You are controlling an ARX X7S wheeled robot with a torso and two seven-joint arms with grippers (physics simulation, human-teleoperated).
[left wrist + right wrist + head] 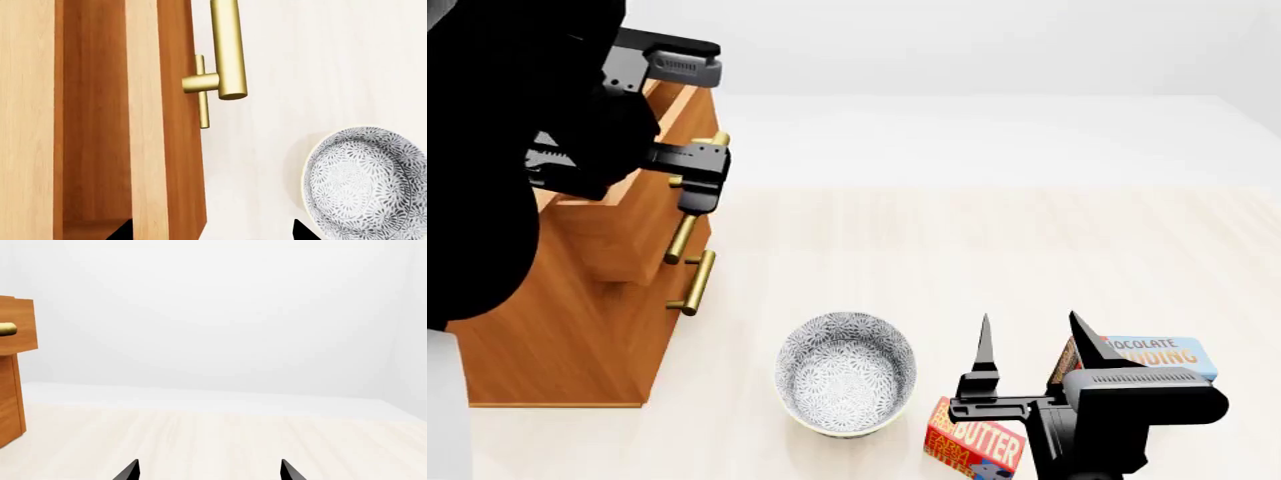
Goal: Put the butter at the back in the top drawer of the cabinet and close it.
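While the butter lies at 5 o'clock in the head view, just beside the patterned ceramic bowl, its red-orange carton runs long axis 10-to-4. At 9 o'clock the wooden cabinet has its top drawer pulled out, brass bar handle cylindrical. Left gripper stands open at the handle; right gripper open, empty.

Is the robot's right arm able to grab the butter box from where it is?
Probably yes. The open right gripper hangs just above the butter, with nothing between them. The bowl and pudding box sit off to the sides.
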